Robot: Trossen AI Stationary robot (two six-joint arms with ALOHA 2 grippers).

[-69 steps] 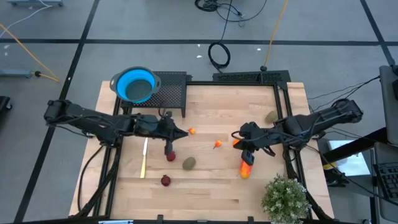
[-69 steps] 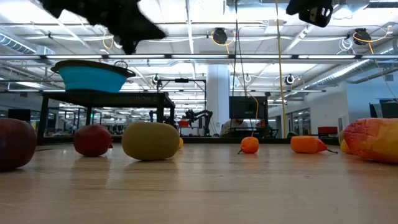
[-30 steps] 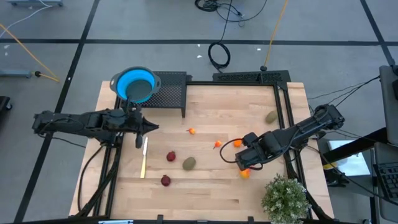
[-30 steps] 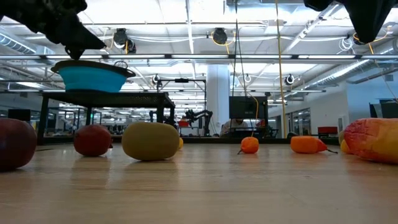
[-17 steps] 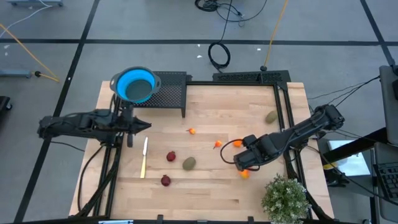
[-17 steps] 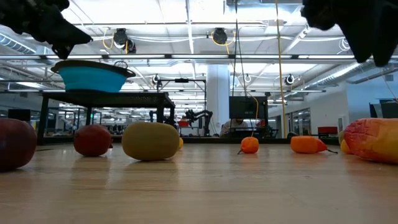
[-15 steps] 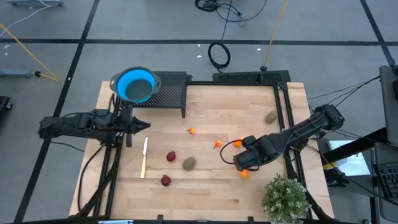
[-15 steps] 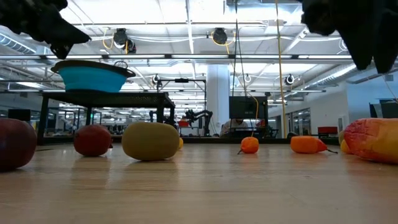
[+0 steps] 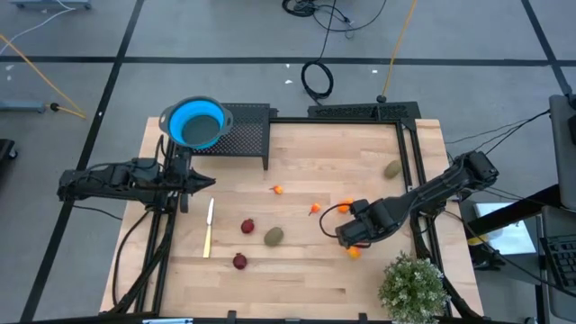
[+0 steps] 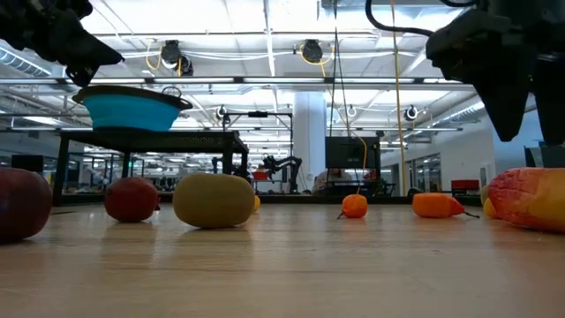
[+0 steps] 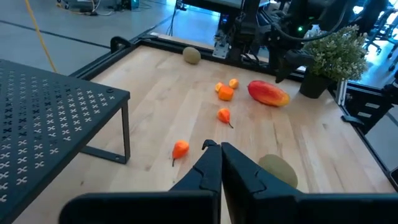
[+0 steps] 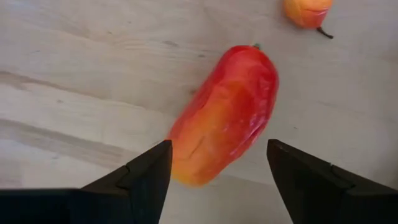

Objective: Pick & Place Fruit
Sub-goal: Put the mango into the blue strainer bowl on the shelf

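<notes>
Our right gripper [image 12: 214,163] hangs with its fingers spread wide, empty, directly above the elongated red-orange fruit [image 12: 225,114], which lies on the pale wooden table [image 9: 297,270] near its right edge. A tiny orange fruit [image 12: 307,12] sits just beyond. Our left gripper [image 11: 219,163], fingers pressed together and holding nothing, waits beside the round blue bowl [image 9: 194,122].

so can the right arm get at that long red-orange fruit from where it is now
Probably yes. The right gripper hangs above the red-orange fruit with its fingers open on either side, and nothing else lies between them on the table.
</notes>
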